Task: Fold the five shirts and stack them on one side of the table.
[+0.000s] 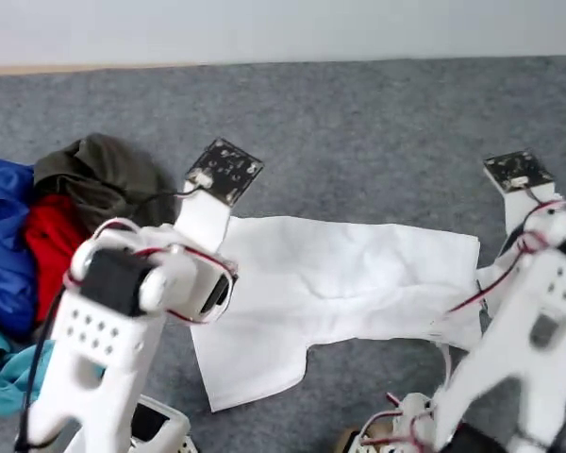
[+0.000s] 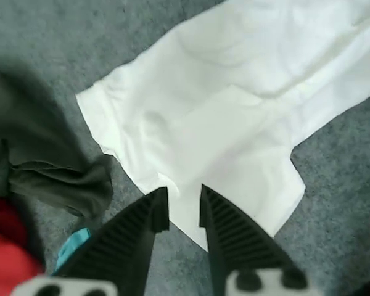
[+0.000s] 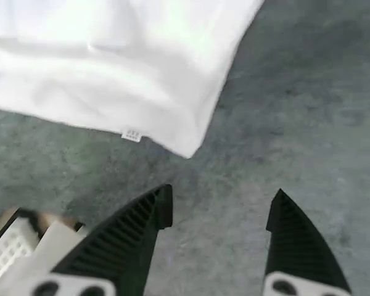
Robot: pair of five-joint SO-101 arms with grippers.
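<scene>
First fold of the white shirt is done: left gripper is hovering, barely parted, over its edge, right gripper is gaping beside a corner; both likely needing to pinch cloth next.

Past the far edge of the white shirt the grey table lies bare, open to a gripper. On the shirt's left a heap of clothes crowds close. Off its right corner there is bare table. The left arm and the right arm hang over its near side.
</scene>
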